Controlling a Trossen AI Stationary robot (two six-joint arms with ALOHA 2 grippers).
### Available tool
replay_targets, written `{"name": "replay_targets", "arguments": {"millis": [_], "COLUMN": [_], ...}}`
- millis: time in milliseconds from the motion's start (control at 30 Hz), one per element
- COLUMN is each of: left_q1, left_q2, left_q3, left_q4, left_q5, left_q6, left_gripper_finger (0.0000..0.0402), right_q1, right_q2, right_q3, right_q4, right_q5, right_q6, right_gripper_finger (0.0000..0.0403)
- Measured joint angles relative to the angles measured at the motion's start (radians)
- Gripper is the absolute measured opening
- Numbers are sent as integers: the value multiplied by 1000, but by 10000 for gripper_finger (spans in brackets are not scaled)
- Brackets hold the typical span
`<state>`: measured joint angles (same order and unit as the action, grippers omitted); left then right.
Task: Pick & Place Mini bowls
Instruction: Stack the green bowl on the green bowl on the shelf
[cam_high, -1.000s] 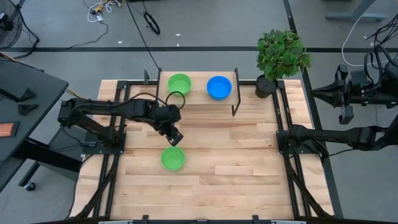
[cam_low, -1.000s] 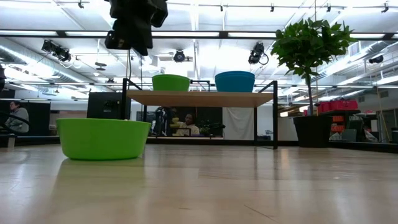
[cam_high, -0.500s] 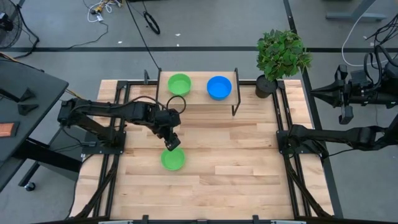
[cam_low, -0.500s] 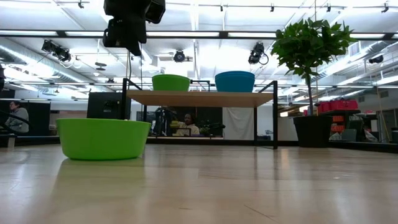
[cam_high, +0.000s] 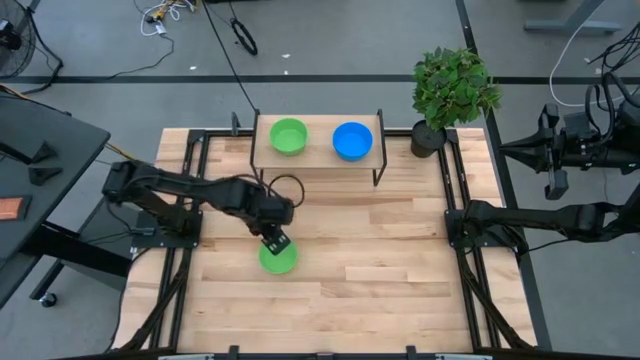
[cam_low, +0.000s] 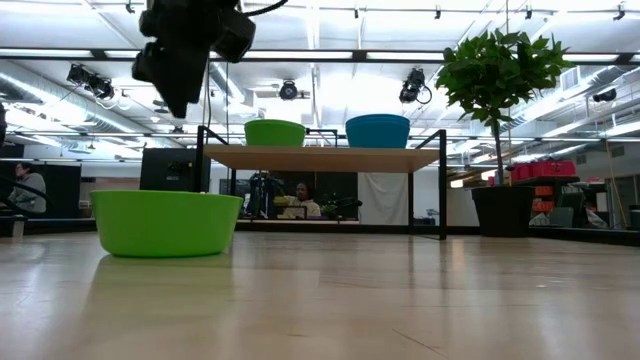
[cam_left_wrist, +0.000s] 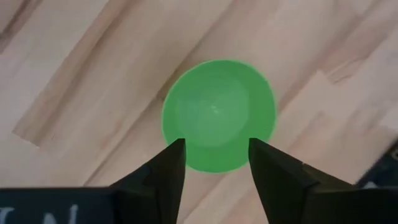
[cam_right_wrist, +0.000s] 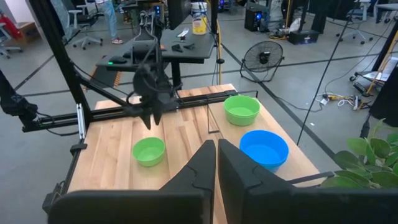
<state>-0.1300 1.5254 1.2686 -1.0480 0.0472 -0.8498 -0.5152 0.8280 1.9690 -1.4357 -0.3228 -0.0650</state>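
On the wooden surface (cam_high: 380, 250) one green mini bowl (cam_high: 278, 257) sits upright toward the left side, about midway between the far and near edges, with bare wood all around it. The left gripper (cam_high: 274, 240) hangs above the far rim of this bowl, pointing down at it; in the left wrist view its two dark fingers (cam_left_wrist: 163, 177) frame the bowl (cam_left_wrist: 219, 114) with the jaws apart and nothing between them, and in the low view the gripper (cam_low: 178, 75) is clearly well above the bowl (cam_low: 166, 222), not touching it. At the far edge of the surface stands a raised wooden shelf (cam_high: 316, 155) on a dark frame; on it are a second green mini bowl (cam_high: 288, 135) on the left and a blue mini bowl (cam_high: 352, 140) on the right, side by side but apart. A potted plant (cam_high: 452, 90) stands at the far right corner, just beside the shelf. The right arm (cam_high: 540, 218) waits off the right edge of the surface, and the right wrist view shows its gripper (cam_right_wrist: 216, 155) with the jaws together, holding nothing.
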Motion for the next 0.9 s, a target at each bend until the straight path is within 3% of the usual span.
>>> {"name": "replay_targets", "arguments": {"millis": [300, 667, 900], "left_q1": [-31, -24, -18], "left_q2": [58, 79, 60], "left_q3": [0, -8, -156], "left_q4": [-26, -37, 71], "left_q5": [29, 22, 96], "left_q6": [58, 105, 96], "left_gripper_finger": [222, 199, 195], "right_q1": [0, 0, 0], "right_q2": [0, 0, 0], "right_q3": [0, 0, 0], "right_q4": [0, 0, 0], "right_q5": [0, 0, 0], "right_q6": [0, 0, 0], "right_gripper_finger": [23, 23, 23]}}
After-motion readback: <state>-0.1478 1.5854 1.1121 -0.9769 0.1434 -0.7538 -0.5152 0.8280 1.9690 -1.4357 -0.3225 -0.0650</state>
